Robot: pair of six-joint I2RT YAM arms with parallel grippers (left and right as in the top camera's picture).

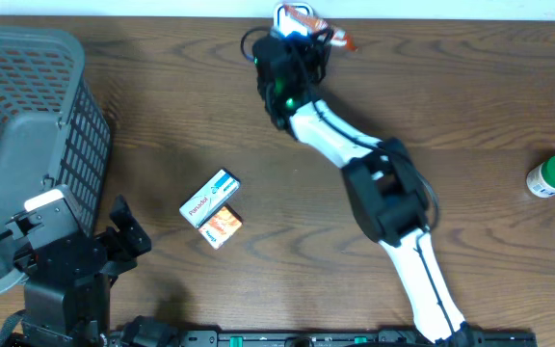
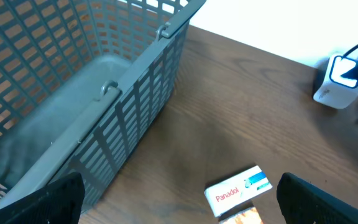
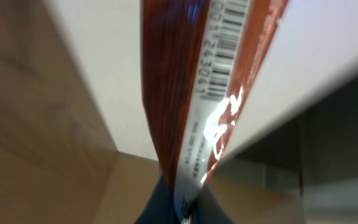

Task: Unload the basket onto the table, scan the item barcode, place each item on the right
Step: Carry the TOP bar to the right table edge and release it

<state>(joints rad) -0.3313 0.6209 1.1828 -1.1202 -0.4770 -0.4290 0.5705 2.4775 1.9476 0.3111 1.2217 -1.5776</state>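
One item is in hand: a red packet (image 3: 173, 93), pinched at its lower edge by the right gripper (image 3: 178, 202), whose jaws are closed tight on it. In the overhead view, arm and packet sit at the 12 o'clock edge of the table (image 1: 451, 96), right by the white scanner (image 2: 336, 78) with its blue light.

1. Progress, as judged:
- Pickup: done.
- Presentation to the scanner: under way. The barcode (image 3: 229, 37) faces the wrist camera. Whether it also faces the scanner window cannot be told.
- Remaining: a confirmed read, then putting the packet down. No sign of a completed read is visible.

2. Left gripper (image 2: 179, 183): jaws spread wide, holding nothing, at 7 o'clock beside the basket (image 1: 75, 145), which occupies 9 o'clock.

3. Other items:
- White box (image 1: 210, 198) touching an orange box (image 1: 224, 225), just toward 8 o'clock from the table centre.
- Green-capped bottle (image 1: 554, 175) at 3 o'clock.

4. Legible writing:
- White box: "Panadol" in red.
- Packet: black bars with a row of digits alongside, too cropped and blurred to quote; fine print below, unreadable
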